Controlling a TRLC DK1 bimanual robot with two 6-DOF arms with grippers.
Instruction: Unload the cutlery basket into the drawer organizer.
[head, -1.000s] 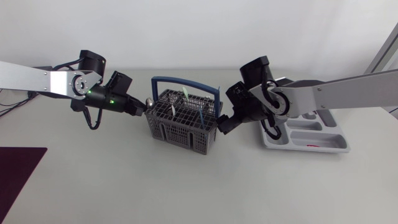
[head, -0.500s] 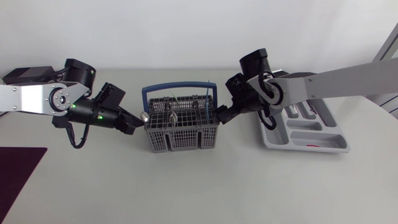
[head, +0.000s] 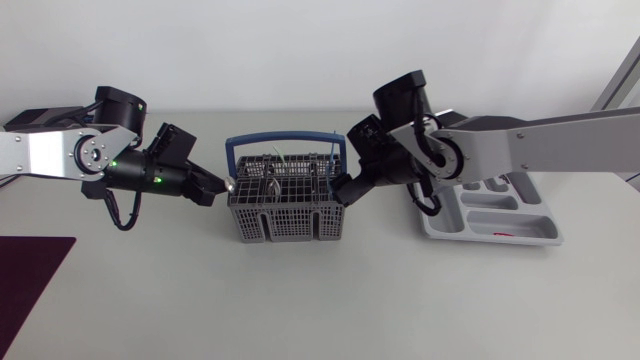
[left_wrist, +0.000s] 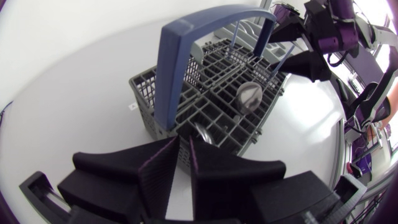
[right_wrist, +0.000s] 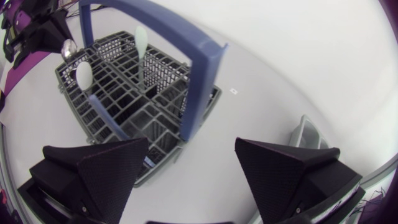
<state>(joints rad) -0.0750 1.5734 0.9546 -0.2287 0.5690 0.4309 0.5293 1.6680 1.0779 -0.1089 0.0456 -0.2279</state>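
Observation:
The grey cutlery basket (head: 290, 212) with a blue handle (head: 285, 141) stands mid-table. My left gripper (head: 222, 188) is at its left end, and in the left wrist view (left_wrist: 185, 165) the fingers are slightly apart at the basket's rim (left_wrist: 184, 138). Metal spoons (left_wrist: 250, 96) stand inside. At the basket's right end my right gripper (head: 345, 187) is open. In the right wrist view (right_wrist: 186, 177) the handle's foot (right_wrist: 193, 121) lies between its wide-apart fingers, untouched. Pale spoons (right_wrist: 141, 40) and a blue-handled piece (right_wrist: 106, 118) also stand in the basket. The grey drawer organizer (head: 497, 222) lies to the right.
A dark purple mat (head: 28, 270) covers the table's front left corner. A corner of the organizer (right_wrist: 306, 132) shows beside my right gripper. Bare white tabletop (head: 300, 300) stretches in front of the basket.
The basket has turned from skewed to square with the table and shifted slightly left. My left gripper moved left with it; my right gripper followed at the other end.

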